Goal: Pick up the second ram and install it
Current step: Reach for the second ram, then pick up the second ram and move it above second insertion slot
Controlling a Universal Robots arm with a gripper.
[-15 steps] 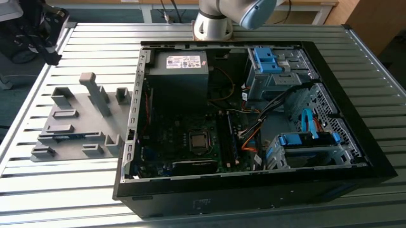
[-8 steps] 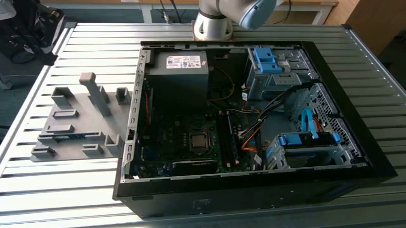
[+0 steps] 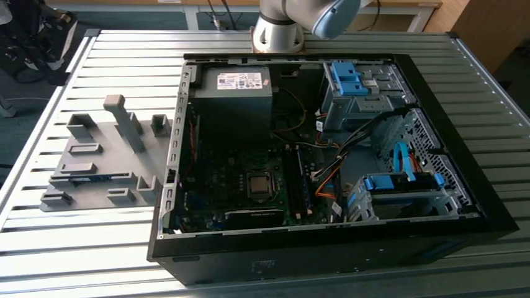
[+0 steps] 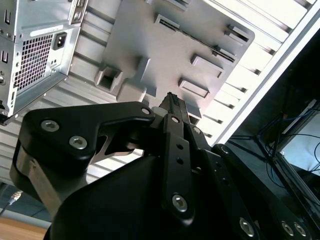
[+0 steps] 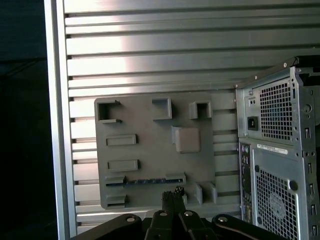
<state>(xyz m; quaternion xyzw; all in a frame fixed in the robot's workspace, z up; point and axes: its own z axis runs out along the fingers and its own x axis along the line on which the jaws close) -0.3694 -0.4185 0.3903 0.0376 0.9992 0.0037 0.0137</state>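
the gripper [image 5: 172, 192] hangs above the grey holder plate [image 5: 150, 150], fingers pressed together, holding nothing. the second ram [image 5: 143, 181] sits in the plate's long slot, beside the computer case [image 5: 275, 165] on the slatted surface [image 5: 150, 65].

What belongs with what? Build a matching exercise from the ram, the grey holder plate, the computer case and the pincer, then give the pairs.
1 second ram
2 grey holder plate
3 computer case
4 pincer

A open, motherboard showing
B shut, holding nothing
C flat on the slatted table
D on edge in a slot of the plate

Pairs: 1-D, 2-C, 3-A, 4-B
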